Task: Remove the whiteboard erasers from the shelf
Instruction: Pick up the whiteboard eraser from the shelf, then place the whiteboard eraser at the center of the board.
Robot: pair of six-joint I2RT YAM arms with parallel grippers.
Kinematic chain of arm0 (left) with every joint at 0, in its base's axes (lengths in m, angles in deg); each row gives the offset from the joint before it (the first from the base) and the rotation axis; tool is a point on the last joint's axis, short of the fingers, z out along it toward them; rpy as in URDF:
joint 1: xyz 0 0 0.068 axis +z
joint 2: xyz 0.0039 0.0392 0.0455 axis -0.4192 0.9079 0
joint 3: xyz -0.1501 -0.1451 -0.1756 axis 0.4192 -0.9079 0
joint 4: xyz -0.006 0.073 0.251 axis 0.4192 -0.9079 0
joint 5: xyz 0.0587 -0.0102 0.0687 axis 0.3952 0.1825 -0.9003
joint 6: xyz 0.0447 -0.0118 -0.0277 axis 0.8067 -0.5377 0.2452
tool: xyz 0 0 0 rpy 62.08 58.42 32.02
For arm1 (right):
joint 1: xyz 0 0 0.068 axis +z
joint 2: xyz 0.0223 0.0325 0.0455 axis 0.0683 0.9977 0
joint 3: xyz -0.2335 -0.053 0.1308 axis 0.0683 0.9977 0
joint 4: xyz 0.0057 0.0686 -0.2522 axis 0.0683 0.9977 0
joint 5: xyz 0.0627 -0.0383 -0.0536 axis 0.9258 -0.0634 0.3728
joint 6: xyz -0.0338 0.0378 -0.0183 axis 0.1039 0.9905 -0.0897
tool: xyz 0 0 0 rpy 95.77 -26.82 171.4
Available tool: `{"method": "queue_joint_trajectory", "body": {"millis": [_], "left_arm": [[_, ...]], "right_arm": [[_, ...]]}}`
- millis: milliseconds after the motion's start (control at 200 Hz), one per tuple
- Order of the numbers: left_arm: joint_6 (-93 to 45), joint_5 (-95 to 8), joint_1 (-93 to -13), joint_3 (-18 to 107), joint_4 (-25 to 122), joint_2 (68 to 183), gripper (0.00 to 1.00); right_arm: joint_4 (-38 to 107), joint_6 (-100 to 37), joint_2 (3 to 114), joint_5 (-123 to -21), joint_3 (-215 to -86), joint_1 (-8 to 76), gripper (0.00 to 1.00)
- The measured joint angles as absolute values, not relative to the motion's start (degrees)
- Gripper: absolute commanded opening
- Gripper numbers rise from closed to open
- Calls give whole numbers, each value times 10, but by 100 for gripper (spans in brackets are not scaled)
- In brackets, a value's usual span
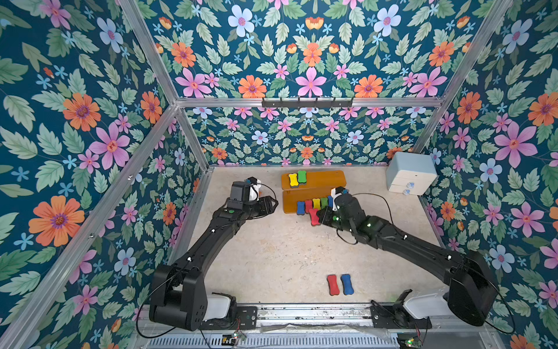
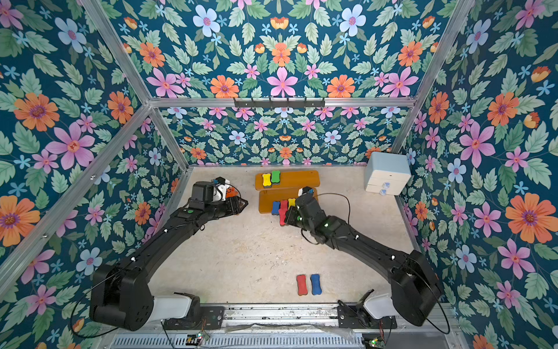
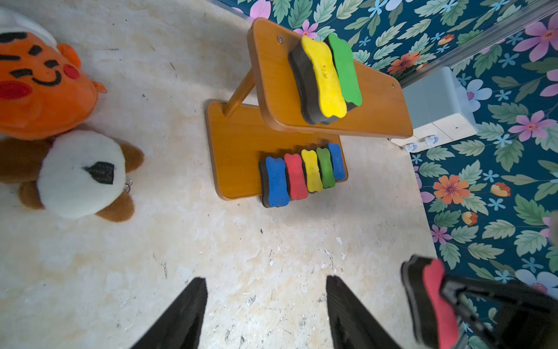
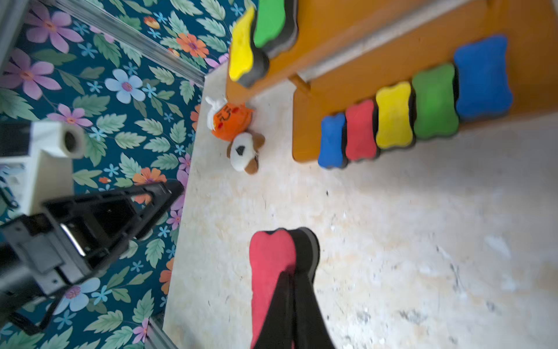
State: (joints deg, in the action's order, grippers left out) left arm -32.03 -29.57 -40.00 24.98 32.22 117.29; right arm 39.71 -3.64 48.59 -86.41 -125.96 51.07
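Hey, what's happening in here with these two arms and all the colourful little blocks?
Two robot arms are clearing whiteboard erasers off a small wooden shelf. The right arm has its jaws shut on a red eraser just in front of the shelf. The left arm hovers nearby, jaws open and empty. Seven erasers sit on the shelf: two on the upper board, five on the lower board. Another red eraser and a blue eraser lie on the table near the front.

The right tool [image 4: 291, 282] grips a red eraser [image 4: 270, 256], apart from five erasers [image 4: 394, 114] on the shelf [image 4: 305, 127].
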Motion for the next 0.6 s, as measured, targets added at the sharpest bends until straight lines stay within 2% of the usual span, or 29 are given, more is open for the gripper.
{"method": "queue_joint_trajectory", "body": {"millis": [310, 600], "left_arm": [[-320, -296, -402, 186, 322, 1124, 69], [-319, -302, -402, 195, 323, 1120, 69]], "right_arm": [[379, 107, 454, -979, -1127, 673, 0], [369, 180, 464, -1019, -1097, 734, 0]]}}
